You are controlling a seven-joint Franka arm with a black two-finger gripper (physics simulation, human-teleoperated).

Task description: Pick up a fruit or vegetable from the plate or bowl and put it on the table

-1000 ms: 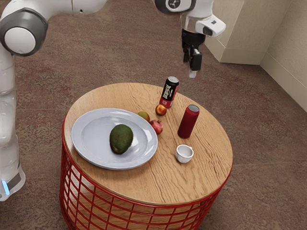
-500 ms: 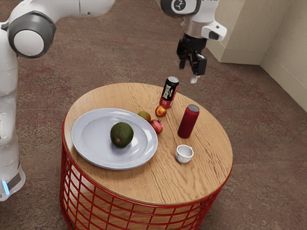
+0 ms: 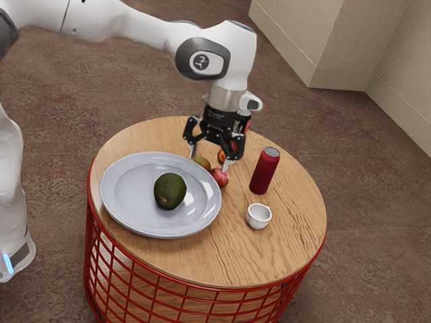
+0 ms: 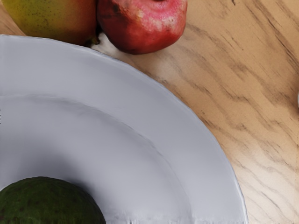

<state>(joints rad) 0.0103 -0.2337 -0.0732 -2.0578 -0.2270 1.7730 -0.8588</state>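
- Step in hand, my read: approach for the pick. No fruit lifted.
- Target: avocado, lying on the plate, roughly mid-plate. Only fruit on there, so that's the one to take.
- Gripper: fingers wide apart, nothing held. It's over the plate's edge on the mango and pomegranate side, not over the avocado.
- Those two sit on the table just outside the rim, touching or nearly so. Already off the plate, so grabbing either wouldn't do the job.
- Next move: shift across the plate toward the exterior view's left until centered over the avocado, then straight down, fingers astride its narrower width, then close.
- Watch: dropping here could knock the mango or pomegranate. Tips could also catch the rim.
- Avocado is rounded and probably slick; an off-center squeeze may roll it. Grip at the widest part, lift clear of the rim before going sideways.
- Set-down: wood between plate and cup looks workable. Keep away from the red can; it could tip. Lower gently, else the fruit may roll.
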